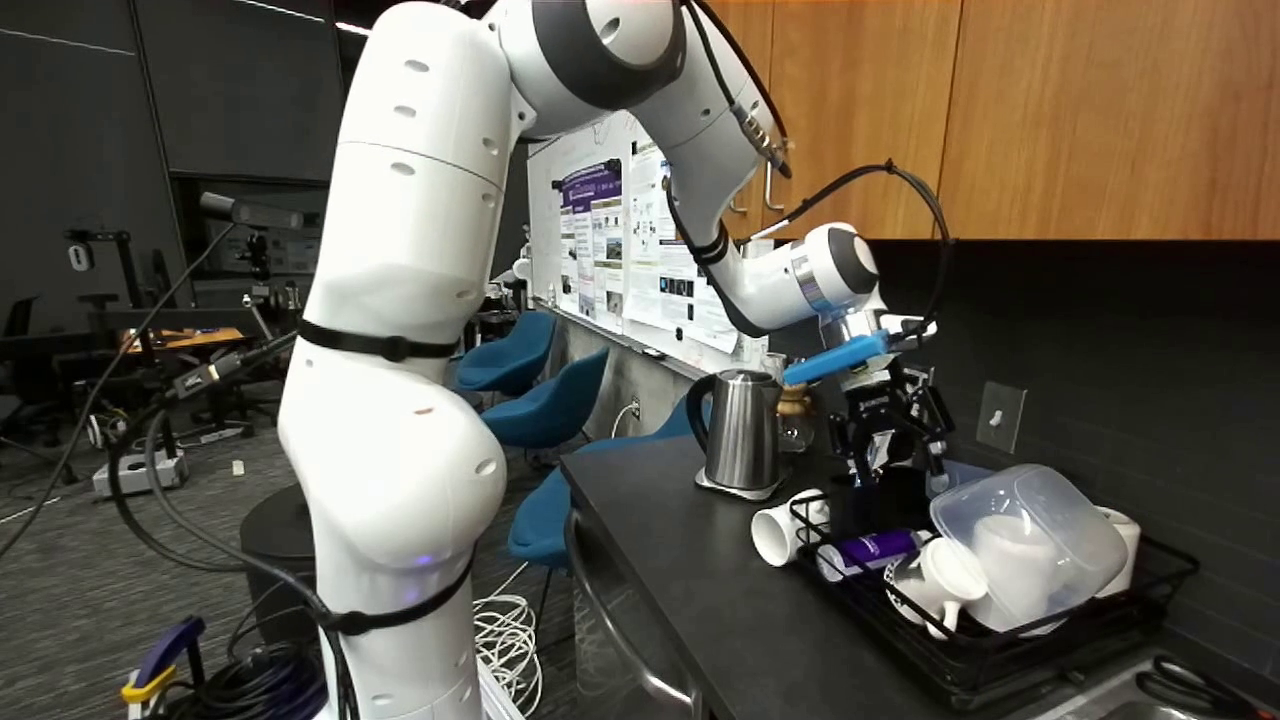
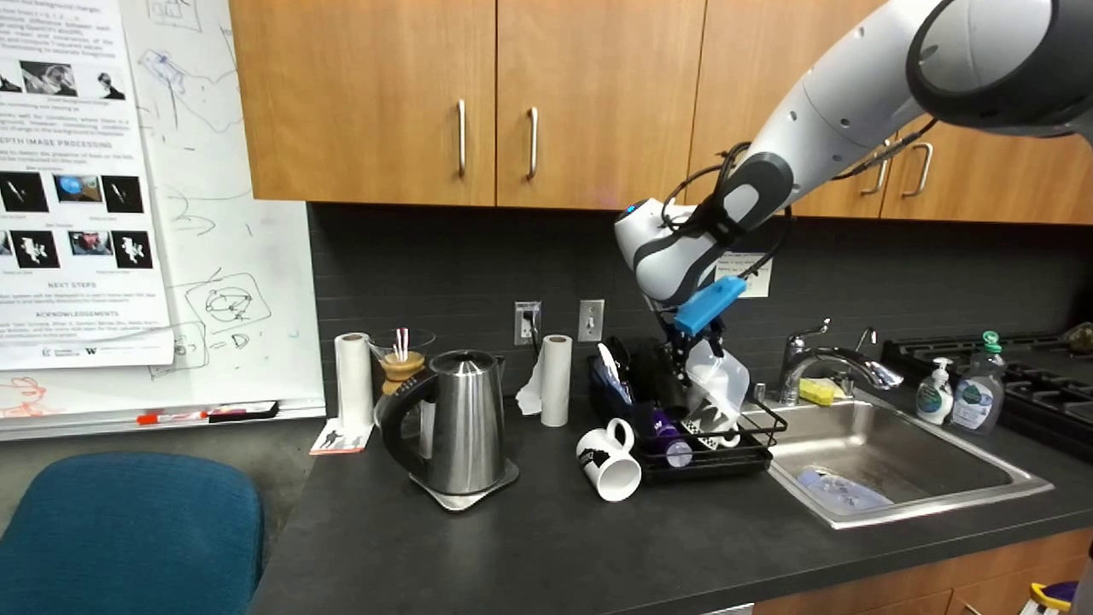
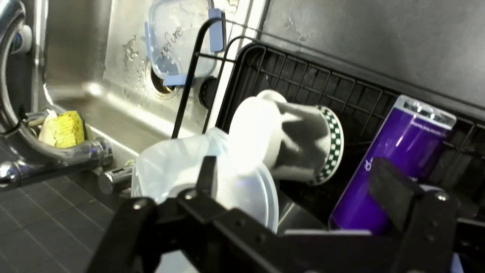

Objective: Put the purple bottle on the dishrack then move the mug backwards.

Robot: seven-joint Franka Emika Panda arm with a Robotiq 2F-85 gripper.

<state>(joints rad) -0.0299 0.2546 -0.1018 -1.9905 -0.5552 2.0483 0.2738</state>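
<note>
Pincer [image 3: 294,169] wide above dishrack [image 2: 709,465], purple bottle [image 3: 402,143] in rack, white mug [image 2: 604,459] beside it.

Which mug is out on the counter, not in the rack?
The mug lying on its side between the kettle and the rack; the green-checked mug is inside the rack.

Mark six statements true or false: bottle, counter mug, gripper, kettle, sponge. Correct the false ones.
1. The purple bottle lies in the dish rack. True.
2. The white mug is beside the rack, on the counter. True.
3. That mug stands upright. False: it lies on its side.
4. The bottle is being gripped. False: the gripper is open.
5. The steel kettle stands upright. True.
6. The sponge is purple. False: it is a yellow sponge.
</note>
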